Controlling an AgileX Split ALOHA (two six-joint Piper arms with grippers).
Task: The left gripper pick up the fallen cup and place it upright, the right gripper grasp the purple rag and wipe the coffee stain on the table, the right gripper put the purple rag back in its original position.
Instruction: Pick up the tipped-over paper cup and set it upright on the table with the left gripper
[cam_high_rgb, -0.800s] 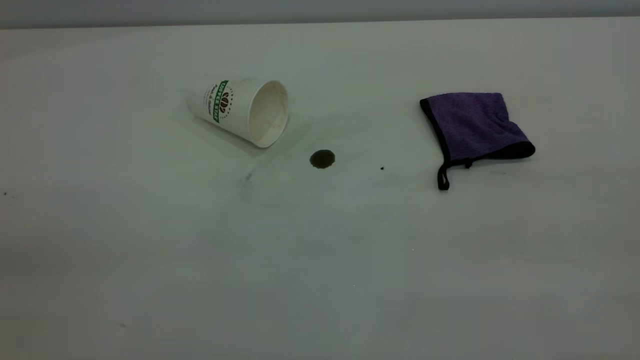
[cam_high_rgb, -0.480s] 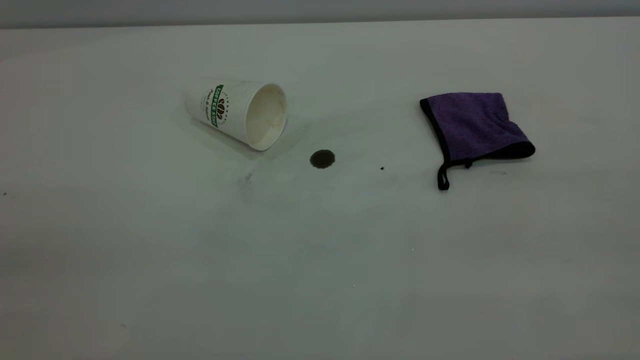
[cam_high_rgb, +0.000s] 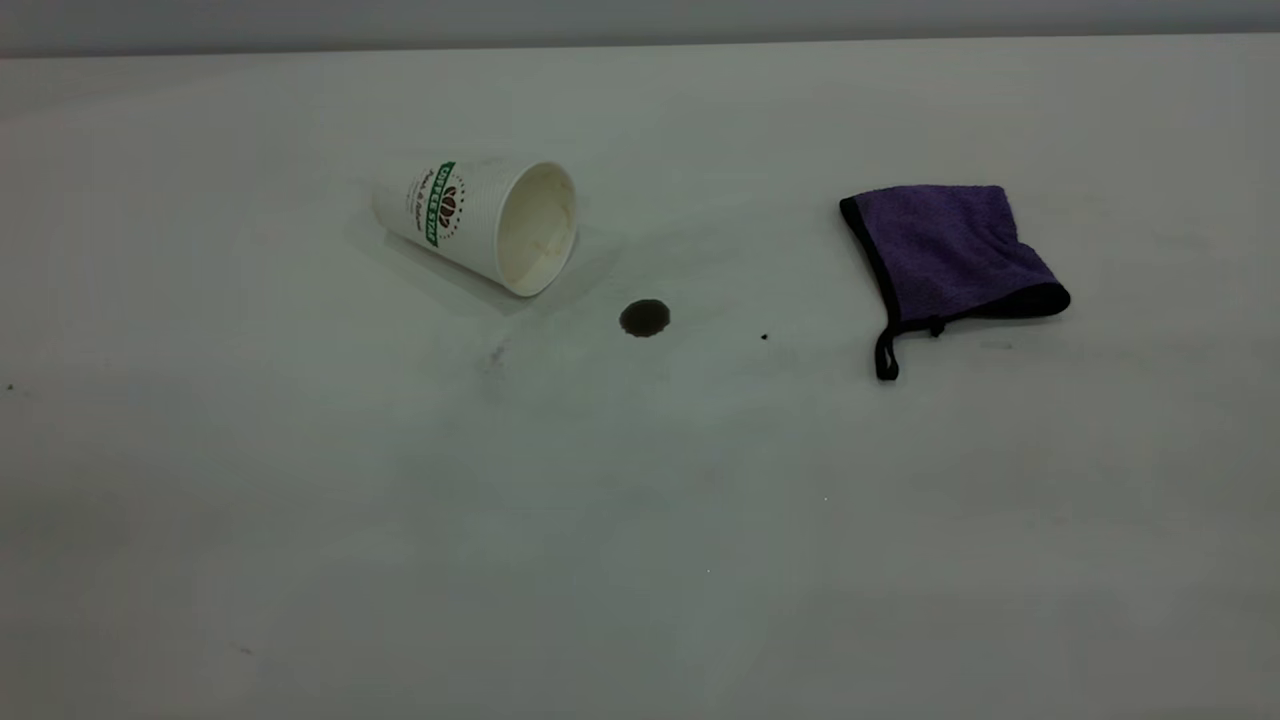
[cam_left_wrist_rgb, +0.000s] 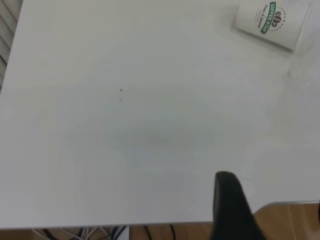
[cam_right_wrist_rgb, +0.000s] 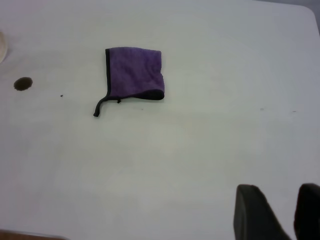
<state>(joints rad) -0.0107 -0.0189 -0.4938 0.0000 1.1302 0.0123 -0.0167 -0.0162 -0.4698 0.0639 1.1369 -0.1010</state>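
The cup (cam_high_rgb: 480, 222) lies on its side on the desk (cam_high_rgb: 640, 520), left of centre in the exterior view. It is white and ribbed, with a green band and a brown bean logo on its wall, and its cream inside faces the camera and a little to the right. Just beside its mouth, apart from it, sits the stain (cam_high_rgb: 644, 317), a small round dark brown spot. A tiny black speck (cam_high_rgb: 764, 337) lies a little further right. Well to the right lies the rag (cam_high_rgb: 945, 252), purple terry with black edging, folded flat, its short black loop trailing toward the camera.

Neither arm shows in the exterior view. The left gripper (cam_left_wrist_rgb: 235, 207) shows as one dark finger at the desk's near edge, far from the cup; whether it is spread I cannot tell. The right gripper (cam_right_wrist_rgb: 277, 212) hangs over bare desk well away from the rag, its two dark fingers (cam_right_wrist_rgb: 252, 212) standing apart.
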